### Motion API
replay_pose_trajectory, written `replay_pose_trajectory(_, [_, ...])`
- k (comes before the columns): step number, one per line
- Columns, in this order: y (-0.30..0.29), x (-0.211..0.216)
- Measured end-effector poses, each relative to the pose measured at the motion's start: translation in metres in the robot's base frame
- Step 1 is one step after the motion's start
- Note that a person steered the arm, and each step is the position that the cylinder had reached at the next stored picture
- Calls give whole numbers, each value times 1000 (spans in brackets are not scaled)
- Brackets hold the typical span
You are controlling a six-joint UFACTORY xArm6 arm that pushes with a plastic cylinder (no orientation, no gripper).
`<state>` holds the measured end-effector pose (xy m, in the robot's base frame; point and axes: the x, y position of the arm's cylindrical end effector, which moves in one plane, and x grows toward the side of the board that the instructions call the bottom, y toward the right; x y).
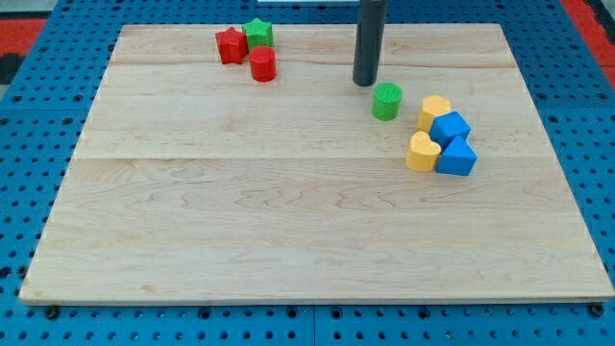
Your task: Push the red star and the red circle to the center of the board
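Note:
The red star lies near the view's top, left of centre, touching the green star on its right. The red circle sits just below the green star and right of the red star. My tip is the lower end of the dark rod, standing on the board about a hundred pixels to the right of the red circle. It is just above and left of the green circle and touches no block.
At the view's right is a cluster: a yellow block, a blue block, a yellow block and a blue block. The wooden board lies on a blue pegboard.

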<state>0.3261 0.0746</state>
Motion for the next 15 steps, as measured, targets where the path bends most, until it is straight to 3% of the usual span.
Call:
replay_pose_trajectory(2, [-3, 20])
replay_pose_trajectory(4, [37, 42])
replay_pose_trajectory(6, [-45, -106])
replay_pose_trajectory(7, [-88, -133])
replay_pose_trajectory(8, [-118, -134])
replay_pose_trajectory(10, [-230, -116])
replay_pose_trajectory(11, [-235, -93])
replay_pose_trajectory(13, [-151, -85])
replay_pose_trajectory(15, [-124, -22])
